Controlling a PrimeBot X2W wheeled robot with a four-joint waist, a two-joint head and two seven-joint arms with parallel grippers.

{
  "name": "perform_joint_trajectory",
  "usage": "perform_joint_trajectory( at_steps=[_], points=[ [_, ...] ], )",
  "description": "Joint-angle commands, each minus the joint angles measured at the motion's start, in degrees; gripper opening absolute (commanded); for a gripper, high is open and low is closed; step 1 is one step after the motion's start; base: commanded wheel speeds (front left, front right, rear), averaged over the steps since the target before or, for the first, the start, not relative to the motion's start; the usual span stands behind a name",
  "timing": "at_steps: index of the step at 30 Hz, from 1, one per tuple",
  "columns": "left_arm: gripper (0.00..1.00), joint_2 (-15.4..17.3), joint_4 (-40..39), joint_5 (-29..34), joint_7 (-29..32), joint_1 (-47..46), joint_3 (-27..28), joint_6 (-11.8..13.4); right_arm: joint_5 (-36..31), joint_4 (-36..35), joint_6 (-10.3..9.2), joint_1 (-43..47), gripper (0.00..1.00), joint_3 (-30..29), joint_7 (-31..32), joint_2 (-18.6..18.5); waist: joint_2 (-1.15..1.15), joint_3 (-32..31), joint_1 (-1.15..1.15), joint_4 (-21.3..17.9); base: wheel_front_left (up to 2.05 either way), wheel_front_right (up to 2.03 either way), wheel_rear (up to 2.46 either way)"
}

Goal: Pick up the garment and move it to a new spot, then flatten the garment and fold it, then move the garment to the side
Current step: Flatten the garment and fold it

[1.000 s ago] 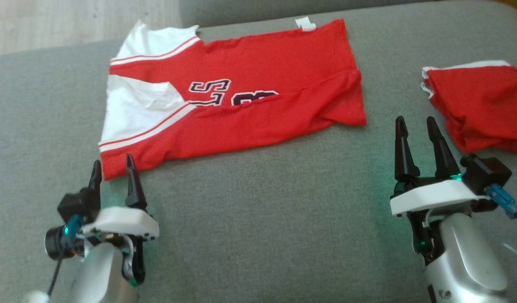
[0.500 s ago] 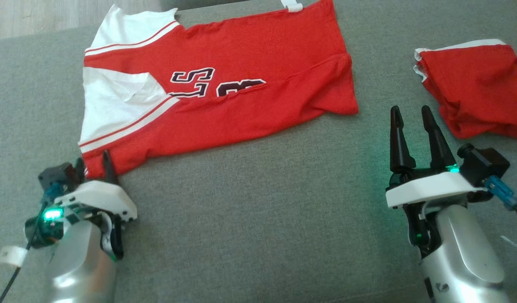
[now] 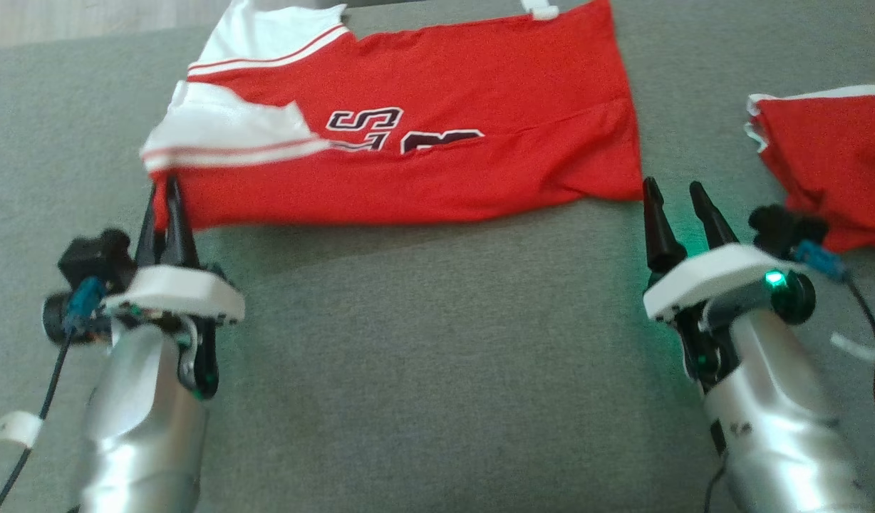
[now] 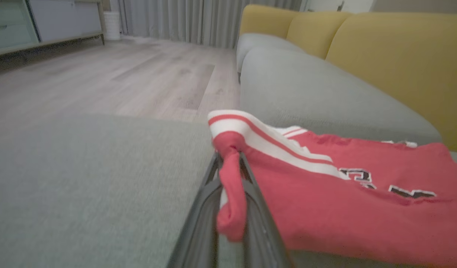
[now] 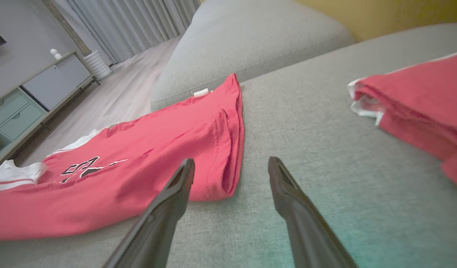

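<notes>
One jersey [image 3: 437, 164] corner is clamped in your left pincer [image 3: 164, 196]; your right pincer [image 3: 672, 192] gapes, so lifting could skew it

The red jersey [image 3: 480, 85] bears a black, white-edged "S", its neighbouring character half hidden.

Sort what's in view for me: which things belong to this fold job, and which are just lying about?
In the job:
red and white jersey
left gripper, shut on its corner
right gripper, open

Lying about:
folded red garment
yellow backrest
cabinet
</notes>
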Motion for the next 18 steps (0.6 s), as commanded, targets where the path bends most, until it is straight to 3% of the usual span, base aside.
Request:
perform_joint_trajectory(
  at_steps=[1, 6, 13, 14, 15, 16, 18],
  points=[
    [0.00, 1.3, -4.3, 1.1, -0.7, -2.0, 0.8, -0.4, 1.6, 0.5, 0.19, -3.0, 1.00, 1.0, 1.1, 0.2, 0.00, 0.4, -0.01, 1.0, 0.00, 0.00, 0.00],
    [0.00, 0.6, -9.6, 3.8, -0.7, -0.6, -0.9, -1.1, 5.7, 9.8, 0.19, -8.8, 1.00, 0.3, 4.5, 0.2, 0.00, 1.0, -0.01, 2.7, 0.00, 0.00, 0.00],
    [0.00, -0.4, -11.4, 4.7, -0.7, 0.1, -2.1, -1.8, 5.6, 22.0, 0.19, -14.8, 1.00, 1.5, 5.1, 0.2, 0.00, 1.5, -0.01, 4.3, 0.00, 0.00, 0.00],
    [0.00, -0.4, -11.4, 4.8, -0.7, 0.2, -2.0, -1.7, 6.1, 23.0, 0.19, -15.3, 0.92, 2.0, 5.0, 0.2, 0.00, 1.5, -0.01, 4.4, 0.00, 0.00, 0.00],
    [0.00, -0.4, -11.3, 4.9, -0.7, 0.2, -2.0, -1.7, 6.3, 23.9, 0.19, -15.8, 0.54, 2.6, 4.4, 0.2, 0.00, 1.5, -0.01, 4.5, 0.00, 0.00, 0.00],
    [0.00, -0.4, -11.2, 5.0, -0.7, 0.3, -1.9, -1.7, 6.3, 24.6, 0.19, -16.2, 0.00, 3.2, 3.6, 0.2, 0.00, 1.5, -0.01, 4.5, 0.00, 0.00, 0.00],
    [0.00, -0.2, -10.8, 5.0, -0.7, 0.5, -1.5, -1.5, 5.4, 26.0, 0.19, -17.0, 0.00, 4.4, 1.6, 0.2, 0.00, 1.4, -0.01, 4.3, 0.00, 0.00, 0.00]
  ],
)
